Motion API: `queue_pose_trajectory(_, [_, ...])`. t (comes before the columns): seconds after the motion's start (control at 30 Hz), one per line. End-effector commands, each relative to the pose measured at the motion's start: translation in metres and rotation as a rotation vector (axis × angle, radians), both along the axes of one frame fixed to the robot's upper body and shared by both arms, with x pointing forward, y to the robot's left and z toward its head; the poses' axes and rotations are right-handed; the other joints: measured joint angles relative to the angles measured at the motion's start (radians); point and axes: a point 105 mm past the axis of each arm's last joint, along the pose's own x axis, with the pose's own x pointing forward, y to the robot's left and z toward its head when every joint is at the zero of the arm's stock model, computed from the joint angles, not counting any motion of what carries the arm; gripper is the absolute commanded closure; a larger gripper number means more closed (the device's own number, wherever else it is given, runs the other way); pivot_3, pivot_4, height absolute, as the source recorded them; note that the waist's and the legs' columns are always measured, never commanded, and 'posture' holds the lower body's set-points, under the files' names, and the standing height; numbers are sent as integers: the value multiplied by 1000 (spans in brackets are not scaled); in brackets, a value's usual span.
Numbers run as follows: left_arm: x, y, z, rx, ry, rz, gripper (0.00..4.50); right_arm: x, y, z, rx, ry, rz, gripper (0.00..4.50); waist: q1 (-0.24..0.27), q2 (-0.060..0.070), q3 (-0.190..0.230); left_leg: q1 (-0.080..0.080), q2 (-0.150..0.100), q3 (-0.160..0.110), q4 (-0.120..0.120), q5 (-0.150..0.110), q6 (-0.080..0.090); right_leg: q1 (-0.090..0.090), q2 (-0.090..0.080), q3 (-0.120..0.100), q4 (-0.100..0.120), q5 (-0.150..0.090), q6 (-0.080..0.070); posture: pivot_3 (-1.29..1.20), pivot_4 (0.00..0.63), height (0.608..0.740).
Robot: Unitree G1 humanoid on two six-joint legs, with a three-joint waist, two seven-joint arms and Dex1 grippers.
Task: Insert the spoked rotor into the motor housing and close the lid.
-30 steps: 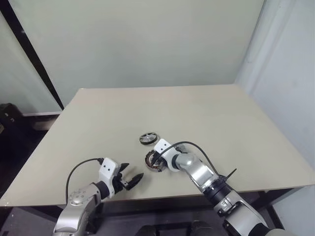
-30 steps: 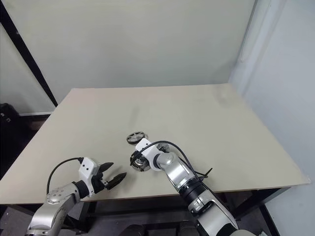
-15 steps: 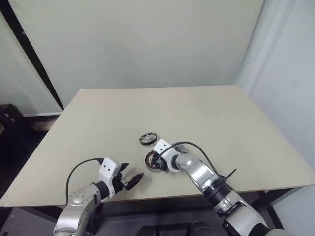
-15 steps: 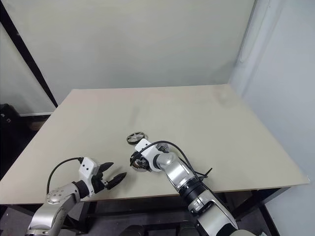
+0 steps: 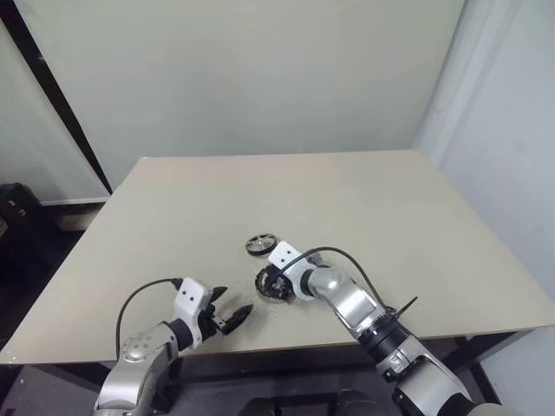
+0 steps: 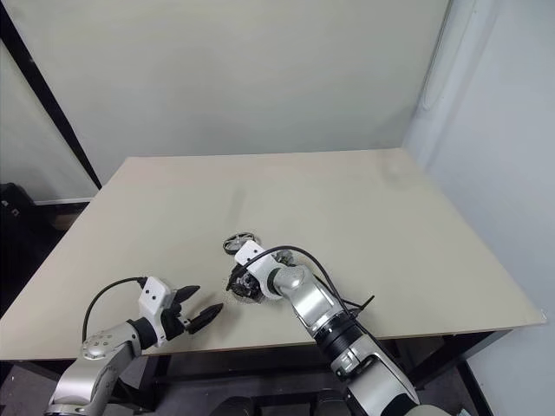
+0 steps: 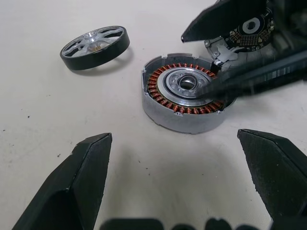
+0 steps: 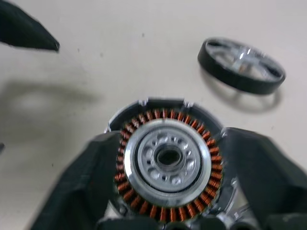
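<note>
The motor housing (image 7: 184, 93) lies on the table, its copper windings facing up around a silvery centre. The lid (image 7: 247, 28) stands raised at the housing's far rim, its round circuit face showing. The spoked rotor (image 5: 263, 243), a dark ring with silver spokes, lies flat just beyond the housing (image 8: 168, 158). My right gripper (image 8: 170, 139) hovers over the housing, open, one finger on each side of it. Whether a finger touches the lid I cannot tell. My left gripper (image 5: 230, 316) rests open near the front edge, pointing at the housing from a short way off.
The beige table (image 5: 390, 208) stretches wide behind and to the right. Its front edge (image 5: 286, 347) runs close under both arms. A black cable (image 5: 342, 254) loops off my right wrist. A pale wall (image 5: 512, 173) stands along the table's right side.
My right gripper's fingers now stand wider apart over the housing than a second ago. The left arm, the rotor and the housing have stayed where they were.
</note>
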Motion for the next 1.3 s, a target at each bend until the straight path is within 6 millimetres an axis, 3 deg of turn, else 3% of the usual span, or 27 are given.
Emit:
queue_pose_trajectory(0.03, [6,-2,9,4,-46,-4,0,11,0,23,-30,-140,6,2107,0,0,0,0,0,0,0,0,0,0,0,0,0,0,0,0,0,740])
queue_pose_trajectory(0.23, [6,-2,9,5,-46,-3,0,11,-2,20,-81,-174,13,4308,0,0,0,0,0,0,-1,0,0,0,0,0,-1,0,0,0,0,740])
queue_pose_trajectory(0.27, [6,-2,9,5,-45,-3,0,10,-1,19,-82,-175,16,4481,0,0,0,0,0,0,-2,0,0,-1,0,0,-1,0,0,0,0,740])
queue_pose_trajectory(0.6, [4,-4,8,3,-42,-2,0,1,6,12,-89,-143,59,4481,0,0,0,0,0,0,-2,0,0,-1,0,0,-1,0,0,0,0,740])
queue_pose_trajectory(1.3, [3,-4,7,-2,-41,6,0,-2,-4,-8,-212,-119,87,4481,0,0,0,0,0,0,-3,0,0,-1,0,0,-1,0,0,0,0,740])
